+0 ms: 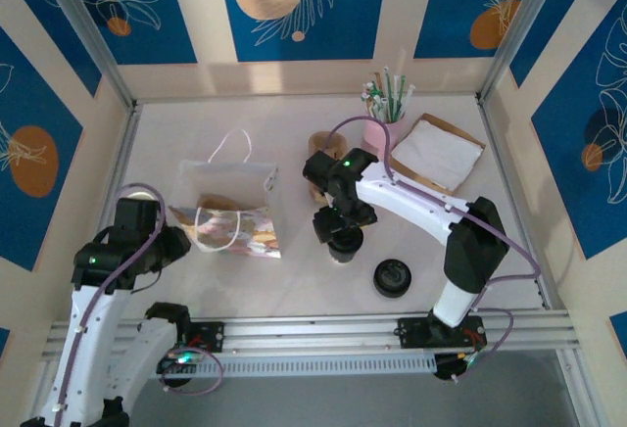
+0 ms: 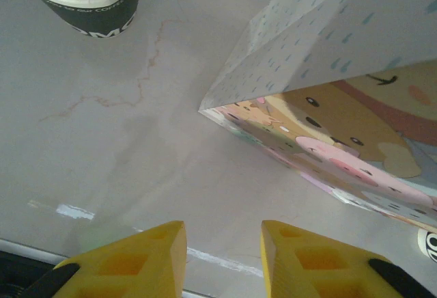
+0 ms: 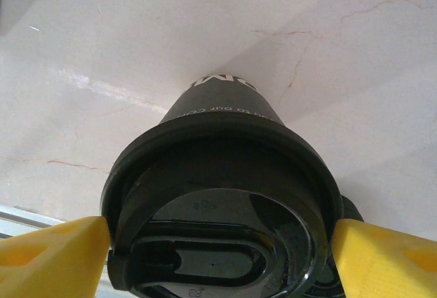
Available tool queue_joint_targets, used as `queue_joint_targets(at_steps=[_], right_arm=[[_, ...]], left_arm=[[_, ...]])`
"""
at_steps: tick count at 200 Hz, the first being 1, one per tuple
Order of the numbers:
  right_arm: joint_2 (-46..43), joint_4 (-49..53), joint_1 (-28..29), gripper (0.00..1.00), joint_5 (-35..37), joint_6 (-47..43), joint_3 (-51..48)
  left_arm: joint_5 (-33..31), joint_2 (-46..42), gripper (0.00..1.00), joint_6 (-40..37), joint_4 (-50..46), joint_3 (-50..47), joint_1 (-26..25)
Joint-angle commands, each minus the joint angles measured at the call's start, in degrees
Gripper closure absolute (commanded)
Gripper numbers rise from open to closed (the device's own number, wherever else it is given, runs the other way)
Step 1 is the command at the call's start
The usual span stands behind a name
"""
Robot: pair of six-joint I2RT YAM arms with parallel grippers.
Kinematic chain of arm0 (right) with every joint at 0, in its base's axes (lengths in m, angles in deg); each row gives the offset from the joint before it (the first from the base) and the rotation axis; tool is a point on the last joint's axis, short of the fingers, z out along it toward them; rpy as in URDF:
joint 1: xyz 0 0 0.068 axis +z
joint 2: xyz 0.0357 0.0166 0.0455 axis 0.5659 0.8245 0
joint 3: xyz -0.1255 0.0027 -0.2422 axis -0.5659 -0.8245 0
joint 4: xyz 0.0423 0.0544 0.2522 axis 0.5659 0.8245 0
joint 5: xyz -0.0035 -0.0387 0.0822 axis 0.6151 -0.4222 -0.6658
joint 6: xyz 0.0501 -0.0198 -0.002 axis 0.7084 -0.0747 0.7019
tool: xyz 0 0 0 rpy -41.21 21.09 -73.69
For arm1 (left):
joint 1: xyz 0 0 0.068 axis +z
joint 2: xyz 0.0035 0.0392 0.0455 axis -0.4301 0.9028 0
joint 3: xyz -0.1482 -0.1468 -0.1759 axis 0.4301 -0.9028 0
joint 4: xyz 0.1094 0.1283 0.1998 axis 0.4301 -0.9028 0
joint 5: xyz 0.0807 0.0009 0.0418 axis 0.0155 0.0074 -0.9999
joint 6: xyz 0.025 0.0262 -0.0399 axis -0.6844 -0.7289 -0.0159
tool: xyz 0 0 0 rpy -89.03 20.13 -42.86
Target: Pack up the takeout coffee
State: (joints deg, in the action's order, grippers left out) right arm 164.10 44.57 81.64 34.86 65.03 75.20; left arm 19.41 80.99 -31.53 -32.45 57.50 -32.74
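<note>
The left arm (image 1: 98, 300) folds low at near left, the left gripper (image 2: 223, 233) narrowly parted, nothing between its fingers. The right arm (image 1: 421, 202) reaches inward, wrist bent down, the right gripper (image 3: 218, 243) spread wide, fingers against both sides of the lidded coffee (image 3: 218, 141).

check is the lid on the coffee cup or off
On: the black lid covers the top of the takeout coffee.

Bright, even light. I see a glare streak on the tabletop (image 2: 102, 141) just beyond the left jaws; shadows soft.
</note>
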Motion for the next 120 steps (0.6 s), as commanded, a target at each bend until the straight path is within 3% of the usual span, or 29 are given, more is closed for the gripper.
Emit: queue_joint_targets(at_steps=[1,120], right_arm=[[0.5,1.5,0.5,0.17,-0.5,-0.8,1.0],[2.6,1.3,1.0,0.19,-0.5,-0.9,0.9]], left_arm=[[1.9,-0.1,0.67,0.2,1.7,-0.9,0.7],[-2.1,-0.8,0.71,3.9,4.8,-3.9,0.8]])
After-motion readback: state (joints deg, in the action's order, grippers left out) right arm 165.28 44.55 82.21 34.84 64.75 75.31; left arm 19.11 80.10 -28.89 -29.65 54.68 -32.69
